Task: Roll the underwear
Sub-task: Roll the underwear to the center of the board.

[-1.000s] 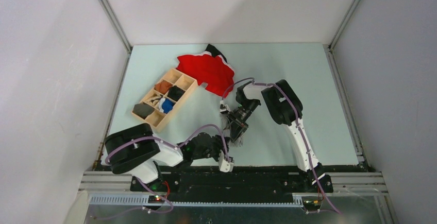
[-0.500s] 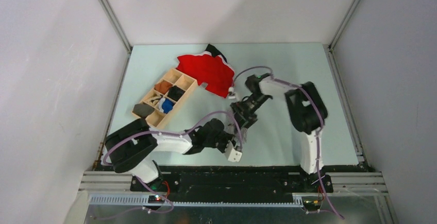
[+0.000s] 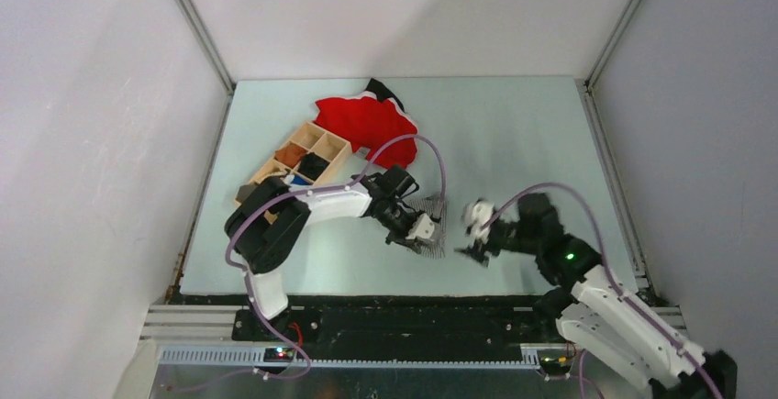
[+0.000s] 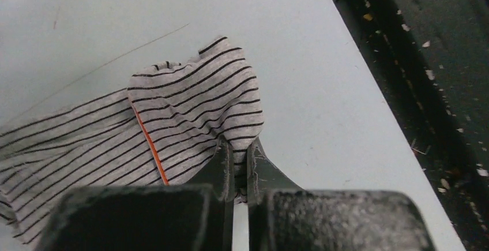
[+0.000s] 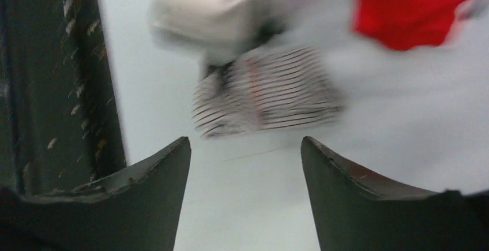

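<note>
The underwear is a small grey cloth with fine dark stripes, lying bunched on the pale table at its middle. In the left wrist view the underwear shows an orange seam line. My left gripper is shut on its near edge, with a fold of fabric pinched between the fingers. From above, the left gripper sits at the cloth's left side. My right gripper hovers just right of the cloth, open and holding nothing. In its own blurred view the right gripper faces the underwear, with bare table between.
A bright red garment with dark trim lies at the back, also seen as the red garment. A wooden divided box with small items stands at the left. The black rail runs along the table's near edge.
The right gripper let go of the underwear, opened and pulled back to the right. The left gripper closed on the cloth and now holds it.
</note>
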### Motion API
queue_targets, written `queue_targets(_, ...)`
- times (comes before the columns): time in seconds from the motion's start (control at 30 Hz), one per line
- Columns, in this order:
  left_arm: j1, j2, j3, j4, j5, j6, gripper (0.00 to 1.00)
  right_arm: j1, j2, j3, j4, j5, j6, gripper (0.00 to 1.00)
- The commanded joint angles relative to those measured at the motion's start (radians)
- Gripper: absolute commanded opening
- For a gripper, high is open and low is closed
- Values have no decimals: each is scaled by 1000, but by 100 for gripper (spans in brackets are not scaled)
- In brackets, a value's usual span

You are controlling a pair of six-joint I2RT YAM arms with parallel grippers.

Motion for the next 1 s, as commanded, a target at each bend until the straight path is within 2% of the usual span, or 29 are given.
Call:
queue_targets(0.0, 48, 74, 37, -231, 202, -22, 0, 269, 30, -151, 76, 205, -224, 70)
queue_targets(0.03, 58, 79, 43, -235, 217, -30, 0, 348, 60, -192, 120, 249, -239, 70)
queue_targets(0.1, 67, 90, 54, -243, 230, -35, 0, 431, 129, -219, 228, 343, -247, 69)
queue_targets(0.27, 76, 121, 88, -275, 266, -36, 0, 470, 236, -223, 407, 391, -215, 68)
queue_targets(0.43, 87, 147, 134, -311, 287, -52, 0, 474, 271, -218, 451, 394, -240, 67)
queue_targets(0.6, 99, 154, 154, -285, 303, -120, 0, 450, 355, -190, 449, 282, -270, 67)
queue_targets(0.73, 109, 162, 160, -257, 314, -173, 0, 415, 450, -144, 387, 206, -293, 65)
queue_targets(0.83, 113, 163, 158, -248, 312, -199, 0, 403, 487, -107, 311, 174, -298, 59)
queue_targets(0.97, 122, 156, 141, -223, 315, -238, 0, 404, 536, -63, 271, 217, -267, 39)
